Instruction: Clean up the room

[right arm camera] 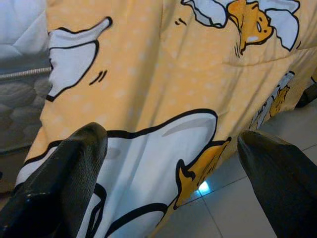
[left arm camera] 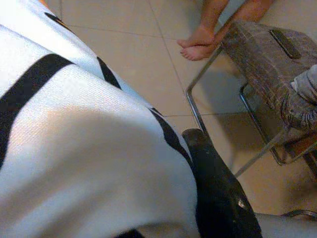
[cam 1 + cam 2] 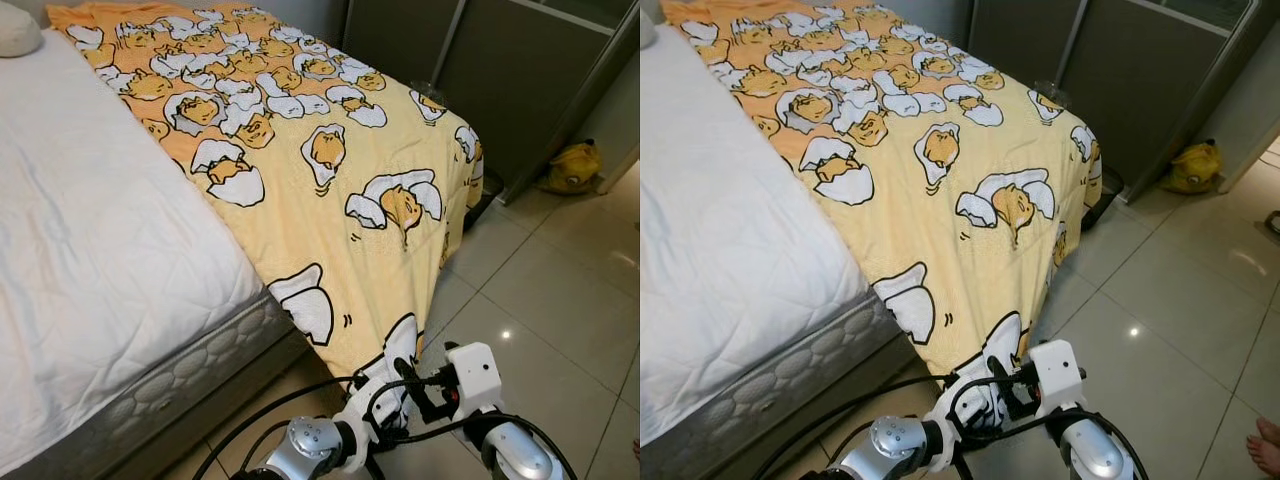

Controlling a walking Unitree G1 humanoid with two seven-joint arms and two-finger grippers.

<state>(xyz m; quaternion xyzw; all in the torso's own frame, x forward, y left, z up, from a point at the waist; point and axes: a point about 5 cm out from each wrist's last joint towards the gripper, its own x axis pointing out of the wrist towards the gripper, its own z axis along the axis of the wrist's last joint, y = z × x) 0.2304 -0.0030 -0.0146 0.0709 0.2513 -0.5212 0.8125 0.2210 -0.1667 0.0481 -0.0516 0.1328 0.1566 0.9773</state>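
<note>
Bedside, mid-tidy: yellow egg-print blanket spread diagonally across the white mattress, its lower corner spilling off the bed edge toward 6 o'clock and hanging just above the tiled floor. Left gripper pressed into that hanging corner, cloth lying against the one visible black finger; apparently pinching the fabric, though full closure cannot be told. Right gripper spread wide, fingers apart on either side of the drooping panel, touching nothing.

Likely step: taking hold of the blanket's corner to straighten or fold it. Next move calls for moving the left gripper alone to the mattress edge, the right staying open and off the cloth.

At 2 o'clock, a yellow bag by the dark wardrobe. A person's bare feet near a metal-framed chair.
</note>
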